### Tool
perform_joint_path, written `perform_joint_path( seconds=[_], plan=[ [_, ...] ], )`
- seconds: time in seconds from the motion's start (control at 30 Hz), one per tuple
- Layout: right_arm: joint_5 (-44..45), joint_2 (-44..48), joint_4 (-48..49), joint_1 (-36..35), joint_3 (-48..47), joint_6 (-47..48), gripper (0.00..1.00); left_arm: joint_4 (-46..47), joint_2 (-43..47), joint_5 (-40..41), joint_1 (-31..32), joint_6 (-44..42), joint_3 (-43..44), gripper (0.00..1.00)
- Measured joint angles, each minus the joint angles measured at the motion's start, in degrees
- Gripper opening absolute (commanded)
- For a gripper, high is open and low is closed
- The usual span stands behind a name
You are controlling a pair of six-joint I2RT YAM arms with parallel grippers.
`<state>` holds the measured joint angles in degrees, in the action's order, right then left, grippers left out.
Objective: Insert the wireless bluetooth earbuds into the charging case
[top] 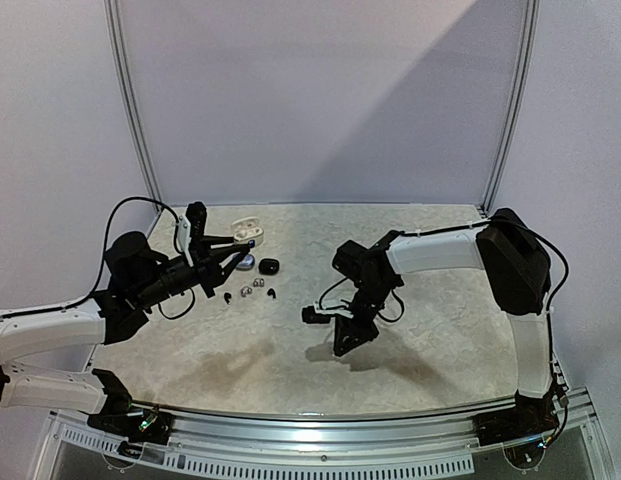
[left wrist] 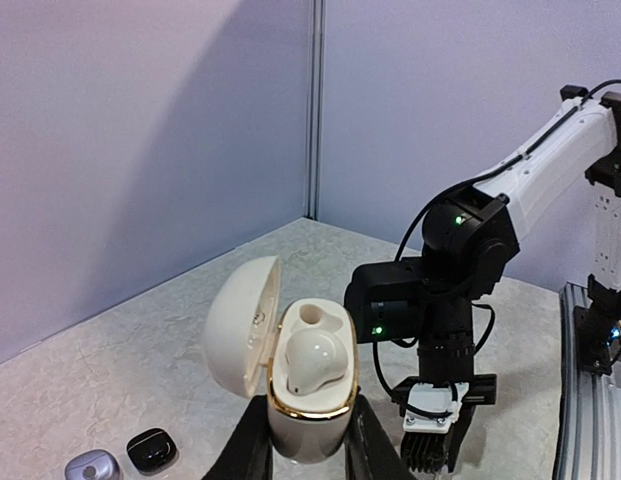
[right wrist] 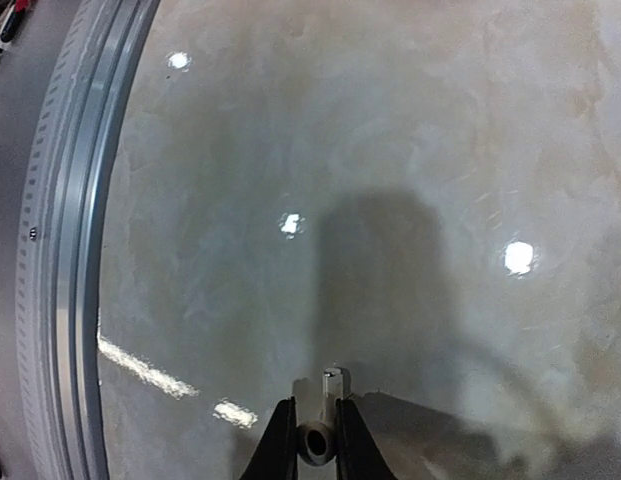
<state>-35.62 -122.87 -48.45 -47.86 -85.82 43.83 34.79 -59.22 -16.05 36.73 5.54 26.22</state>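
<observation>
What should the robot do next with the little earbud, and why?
Probably carry the earbud over toward the open white case. The right jaws pinch it over the table, far from the case, while the left jaws hold the case up with one socket empty.

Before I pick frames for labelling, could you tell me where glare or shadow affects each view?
Right wrist: bright glare spots on the tabletop, and a dark shadow beyond the earbud in the right gripper. Top external: soft arm shadows on the tabletop, diagonal shade across the back wall. Left wrist: the white charging case looks sharp and evenly lit.
</observation>
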Motion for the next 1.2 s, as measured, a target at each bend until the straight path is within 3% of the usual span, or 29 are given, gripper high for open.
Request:
perform_joint_path(
  seconds=[0.3, 0.7, 1.03, 1.2],
  plan=[
    [-1.5, -2.4, -6.8, 0.0, -2.8, -0.9, 0.16, 0.0, -0.5, 0.0, 0.0, 0.0, 0.1, 0.0],
    [1.7, -3.0, -5.0, -0.1, -4.3, -3.5, 0.26, -0.1, -0.5, -0.2, 0.0, 0.1, 0.1, 0.0],
    [4.2, -3.2, -3.1, 0.0, -5.6, -5.0, 0.28, -0.1, -0.5, -0.9, 0.0, 0.1, 0.1, 0.0],
    [5.3, -3.2, -0.9, 0.3, -5.8, -5.7, 0.36, -0.1, -0.5, -1.2, 0.0, 0.1, 0.1, 0.0]
  ],
)
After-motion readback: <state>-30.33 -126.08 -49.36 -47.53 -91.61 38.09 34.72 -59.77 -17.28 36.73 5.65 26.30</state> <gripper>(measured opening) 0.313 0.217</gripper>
